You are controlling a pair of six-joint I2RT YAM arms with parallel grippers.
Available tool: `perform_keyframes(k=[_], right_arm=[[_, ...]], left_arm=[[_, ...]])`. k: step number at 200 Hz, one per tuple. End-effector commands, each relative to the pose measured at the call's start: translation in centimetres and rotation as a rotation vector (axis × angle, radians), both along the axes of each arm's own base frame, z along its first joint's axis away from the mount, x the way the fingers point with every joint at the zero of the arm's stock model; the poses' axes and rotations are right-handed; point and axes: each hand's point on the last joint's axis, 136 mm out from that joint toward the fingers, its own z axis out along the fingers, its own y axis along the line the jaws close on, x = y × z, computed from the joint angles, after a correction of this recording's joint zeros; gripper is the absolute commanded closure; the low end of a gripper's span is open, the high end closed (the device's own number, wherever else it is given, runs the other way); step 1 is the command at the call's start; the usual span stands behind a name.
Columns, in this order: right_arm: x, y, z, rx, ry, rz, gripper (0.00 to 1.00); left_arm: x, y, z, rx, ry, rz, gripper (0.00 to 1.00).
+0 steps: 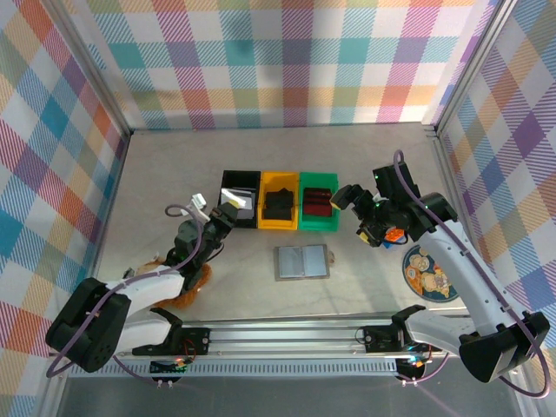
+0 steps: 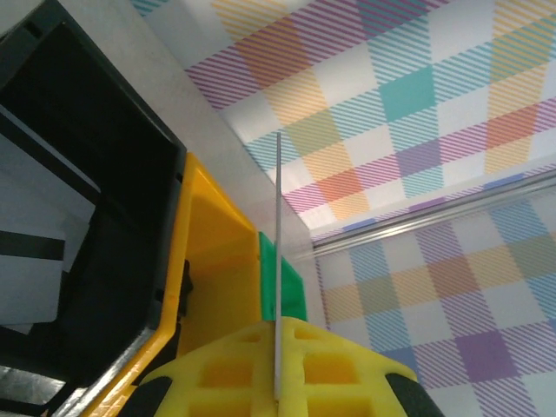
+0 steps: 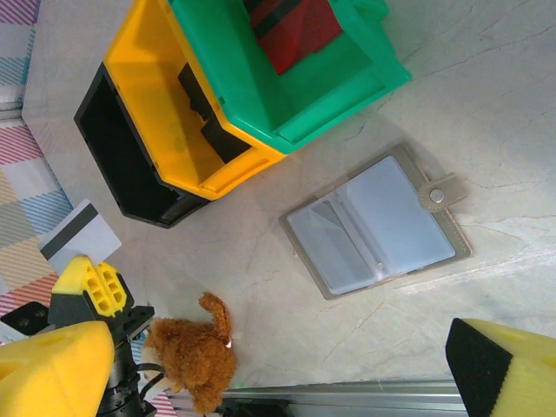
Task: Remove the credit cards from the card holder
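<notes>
Top external: card holder [image 1: 302, 261] amid tabletop [image 1: 261, 156]

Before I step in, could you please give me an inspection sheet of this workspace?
Surface: pale stone-look table, no spills seen.
Job's things: card holder lies open, panels up; striped card held by the black bin; red card in the green bin; dark card in the yellow bin.
Clutter: plush toy near the left arm; cartoon coaster.
Grippers: left gripper shut on the striped card; right gripper open, empty.
Cables: purple cable looped along each arm.
Surroundings: plaid walls on three sides.
</notes>
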Motion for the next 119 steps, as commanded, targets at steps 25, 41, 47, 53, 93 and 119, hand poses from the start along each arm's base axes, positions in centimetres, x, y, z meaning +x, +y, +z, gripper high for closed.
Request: perform_keyframes(k=[25, 41, 47, 53, 93, 119], right_arm=[[-0.2, -0.1, -0.2, -0.001, -0.012, 0.012, 0.01], [-0.2, -0.1, -0.1, -0.001, -0.015, 0.013, 0.01], [-0.3, -0.1, -0.1, -0.002, -0.015, 0.013, 0.01], [-0.3, -0.2, -0.2, -0.002, -0.015, 0.014, 0.01], [-0.3, -0.3, 0.0, -0.007, -0.029, 0.015, 0.01], [-0.4, -0.2, -0.1, -0.004, -0.026, 0.017, 0.01]], left_arm=[[1.9, -0.2, -1.7, 0.002, 0.070, -0.021, 1.00], [2.2, 0.0, -2.3, -0.012, 0.082, -0.012, 1.00], [2.4, 0.0, -2.5, -0.017, 0.090, -0.013, 1.00], [2.6, -0.1, -2.8, -0.023, 0.096, -0.018, 1.00], [4.0, -0.2, -3.7, -0.119, 0.090, -0.043, 1.00], [4.7, -0.7, -5.1, -0.166, 0.120, -0.064, 1.00]])
